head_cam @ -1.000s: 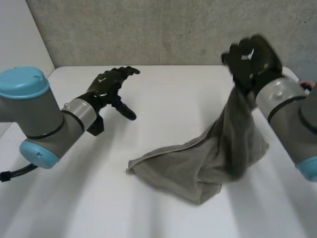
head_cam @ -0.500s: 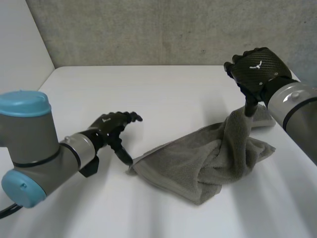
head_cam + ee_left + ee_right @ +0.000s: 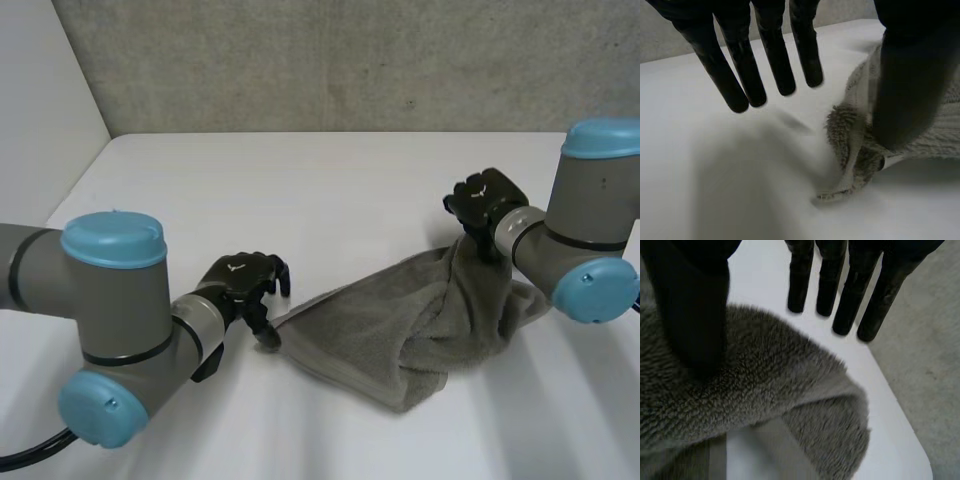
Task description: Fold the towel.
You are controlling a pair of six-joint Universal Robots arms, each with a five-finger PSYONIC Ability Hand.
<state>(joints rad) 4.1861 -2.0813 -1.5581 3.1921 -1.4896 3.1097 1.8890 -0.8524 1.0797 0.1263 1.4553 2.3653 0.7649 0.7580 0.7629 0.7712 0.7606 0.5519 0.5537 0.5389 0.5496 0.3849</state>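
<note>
Our left hand [image 3: 238, 276] is open, thumb against a corner of the towel [image 3: 380, 330]; our right hand [image 3: 485, 197] is open too, thumb resting on its bunched edge.

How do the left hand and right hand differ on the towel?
The left hand is at the flat near corner of the towel; the right hand is at its bunched, raised far part. The left hand is close to the robot, the right hand farther off. Both have straight fingers, thumb over cloth.
</note>
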